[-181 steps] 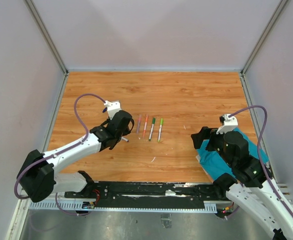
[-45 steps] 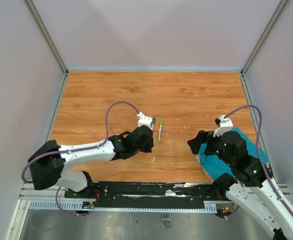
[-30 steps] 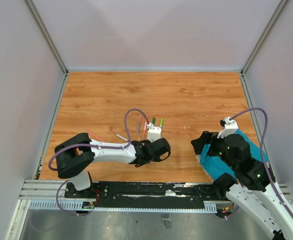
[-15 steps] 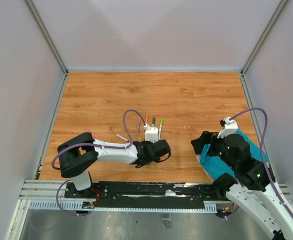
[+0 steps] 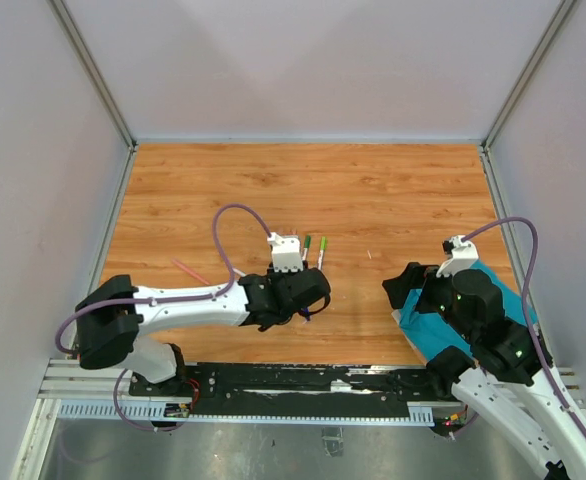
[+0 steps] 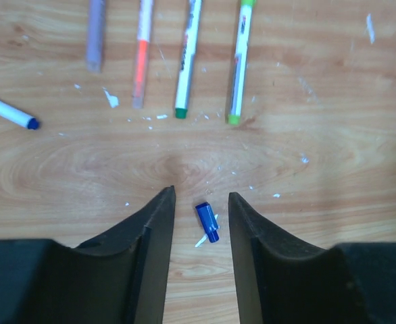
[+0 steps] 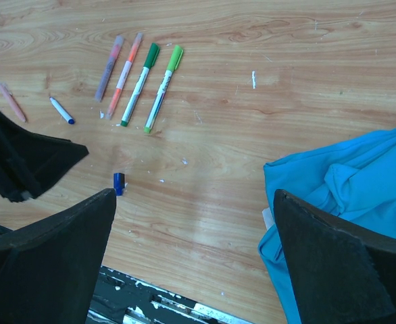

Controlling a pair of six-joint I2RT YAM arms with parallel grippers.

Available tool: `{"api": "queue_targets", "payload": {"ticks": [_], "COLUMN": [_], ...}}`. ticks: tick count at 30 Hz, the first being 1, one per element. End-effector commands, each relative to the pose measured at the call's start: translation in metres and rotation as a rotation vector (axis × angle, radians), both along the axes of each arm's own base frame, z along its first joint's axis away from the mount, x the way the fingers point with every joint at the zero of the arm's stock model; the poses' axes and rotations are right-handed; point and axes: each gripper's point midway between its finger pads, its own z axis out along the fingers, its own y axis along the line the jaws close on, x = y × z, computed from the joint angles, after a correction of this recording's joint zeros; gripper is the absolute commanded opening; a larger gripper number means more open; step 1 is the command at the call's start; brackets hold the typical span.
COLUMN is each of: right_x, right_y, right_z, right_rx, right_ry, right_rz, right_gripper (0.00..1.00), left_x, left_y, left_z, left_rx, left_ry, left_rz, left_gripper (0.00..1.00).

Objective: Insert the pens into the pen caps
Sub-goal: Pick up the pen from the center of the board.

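While the left gripper [image 6: 200, 196] hangs low over the table [image 6: 306, 155], its jaws stand partway apart and hold nothing. A short dark blue cap [image 6: 207, 221] lies on the wood in the gap, touching neither finger, with a white scrap beside it. The jaws of the right gripper [image 7: 194, 199] are spread wide with nothing in them, above bare wood next to a teal cloth [image 7: 347, 196]. Beyond the left jaws four pens lie in a row, roughly parallel: purple pen [image 6: 95, 34], orange pen [image 6: 142, 50], dark green pen [image 6: 188, 57], light green pen [image 6: 240, 61]. The two green ones have white barrels with coloured ends. A white pen with a blue tip [image 6: 9, 111] lies apart to their left, uncapped, and a pink pen [image 7: 12, 101] lies further left. The table is orange-brown wood grain, flecked with white specks. Plain pale walls [image 5: 303, 60] enclose it on three sides, and a black rail [image 5: 303, 380] runs along the near edge.
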Motion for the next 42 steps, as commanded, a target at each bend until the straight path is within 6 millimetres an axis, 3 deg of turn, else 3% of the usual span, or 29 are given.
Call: {"api": "queue_targets", "payload": {"ticks": [1,7,12,18,31,42], "right_x": [0.001,0.002,0.002,0.001,-0.001,0.000], "right_y": [-0.005,0.000,0.000,0.002,0.004,0.006], "right_z": [-0.003,-0.004,-0.008,-0.010,-0.015,-0.016], "right_rx": [-0.002,-0.002,-0.008,-0.011,-0.009,-0.006], "right_ry": [0.004,0.015,0.019,0.027,0.041,0.047], "right_rz": [-0.031,-0.009,-0.007,0.007,0.018,0.022], "right_gripper": [0.99,0.99,0.99,0.99,0.99,0.99], "left_x": [0.015,0.034,0.049,0.066,0.081,0.074], "left_y": [0.038,0.080,0.111,0.138,0.142,0.150], "left_z": [0.023,0.012,0.008,-0.004,-0.039,-0.065], "left_rx": [-0.024,-0.084,-0.068,-0.061,-0.016,0.044], "left_ry": [-0.095,-0.042,-0.042,-0.018,0.057,0.108], "left_rz": [0.173,0.303,0.403,0.493,0.511,0.518], "left_gripper": [0.43,0.43,0.55,0.61,0.63,0.52]}}
